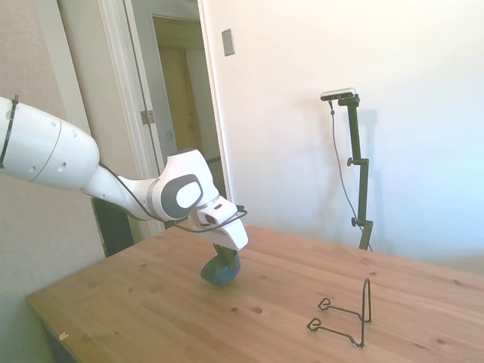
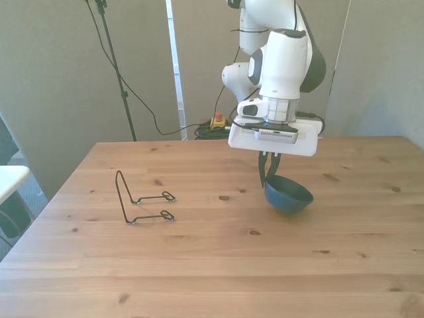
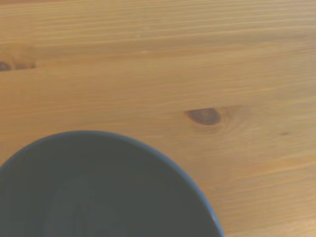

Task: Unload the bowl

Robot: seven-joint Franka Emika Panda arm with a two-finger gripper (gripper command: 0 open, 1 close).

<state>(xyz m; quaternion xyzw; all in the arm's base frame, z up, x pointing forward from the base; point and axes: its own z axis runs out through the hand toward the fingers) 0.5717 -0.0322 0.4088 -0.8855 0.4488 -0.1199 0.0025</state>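
Bowl (image 2: 289, 194) tilted, mouth facing up & toward front view's right, rim clamped in pincer (image 2: 268, 173).

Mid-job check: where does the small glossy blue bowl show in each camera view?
Side view: small glossy blue bowl left of centre, under the gripper.
Front view: right of centre, tilted, its rim pinched by the gripper.
Wrist view: dark interior fills one corner.
Shared landmark: thin black wire stand, absent from wrist view.

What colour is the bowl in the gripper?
Blue, darker teal inside; the bowl shows best in the front view, held by the gripper.
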